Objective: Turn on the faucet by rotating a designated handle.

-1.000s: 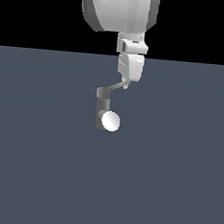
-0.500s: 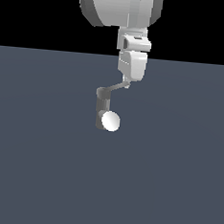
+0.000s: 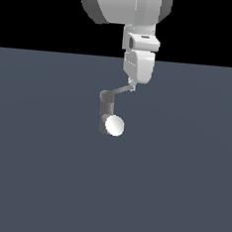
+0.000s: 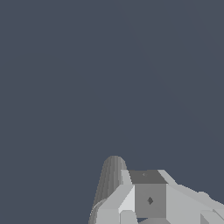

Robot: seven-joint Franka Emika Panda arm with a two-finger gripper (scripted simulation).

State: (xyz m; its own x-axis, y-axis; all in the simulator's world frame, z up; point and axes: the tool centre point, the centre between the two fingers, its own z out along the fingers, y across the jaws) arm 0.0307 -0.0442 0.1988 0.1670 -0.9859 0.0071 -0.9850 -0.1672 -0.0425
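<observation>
The claw sits at the outer end of the handle; its opening cannot be judged. The handle slopes from the faucet toward the exterior view's right. The faucet stands on the surface.

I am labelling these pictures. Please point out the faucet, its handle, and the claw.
faucet [image 3: 106, 109]: exterior view, on the upright grey body.
handle [image 3: 121, 91]: exterior view, on the middle of the thin lever bar.
claw [image 3: 134, 85]: exterior view, on the lower tip, at the handle's far end.
</observation>
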